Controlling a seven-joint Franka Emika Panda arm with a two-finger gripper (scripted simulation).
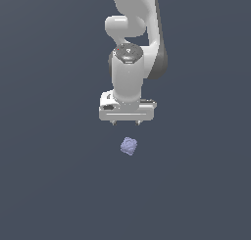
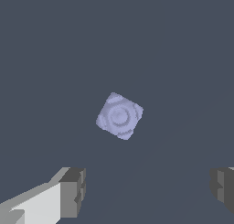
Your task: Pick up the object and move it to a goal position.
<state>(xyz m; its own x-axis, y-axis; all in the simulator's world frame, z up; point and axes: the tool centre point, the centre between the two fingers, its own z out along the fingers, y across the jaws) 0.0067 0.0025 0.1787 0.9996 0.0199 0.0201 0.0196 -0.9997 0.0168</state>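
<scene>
Sitting alone on the plain dark floor just below the gripper, whose jaws hang wide open and hold nothing, the little lumpy blue object looks light, hard and a bit bumpy, so it is probably best pinched on two flat sides across its middle.

Wrist view. The object, a pale lavender-blue lumpy cube bearing a round mark, lies near the frame's centre on a plain dark surface. The gripper is spread wide, its grey fingers clear of the object.
</scene>
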